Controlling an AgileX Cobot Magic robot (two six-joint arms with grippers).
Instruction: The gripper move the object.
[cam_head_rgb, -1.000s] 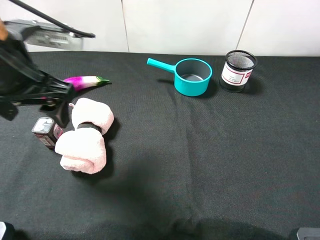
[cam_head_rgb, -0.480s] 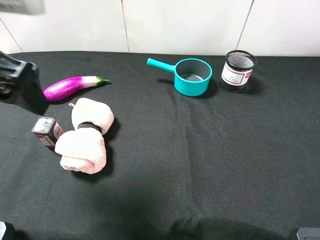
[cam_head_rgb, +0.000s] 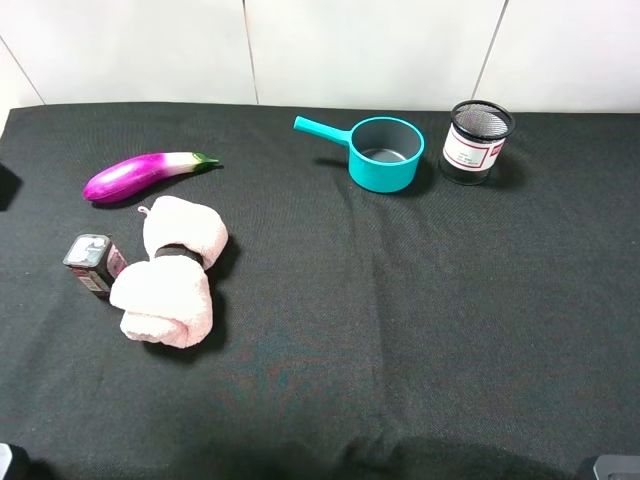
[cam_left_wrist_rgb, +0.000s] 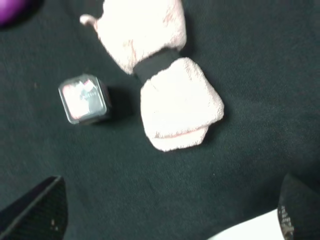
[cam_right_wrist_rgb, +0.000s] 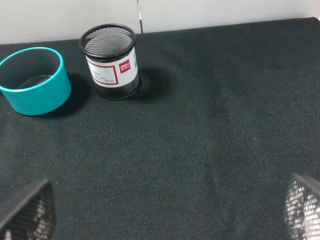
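Looking down from the high exterior view, the pink rolled towel lies free on the black table, well left of centre, with a small boxy container just beside it and a purple eggplant a little farther back; a teal pot and a mesh pen cup stand close together at the back, just right of centre, and no arm shows here. In the left wrist view, the left pincer hangs above the table with its tips wide apart and empty, the towel lying beyond them, off the line between the tips. The towel looks soft and plush, two fat lobes cinched by a black band, so a descent could clamp one lobe only and let it unroll or sag, or nudge the container sitting close by. In the right wrist view, the right pincer also stands spread and empty over bare cloth, far from the towel.
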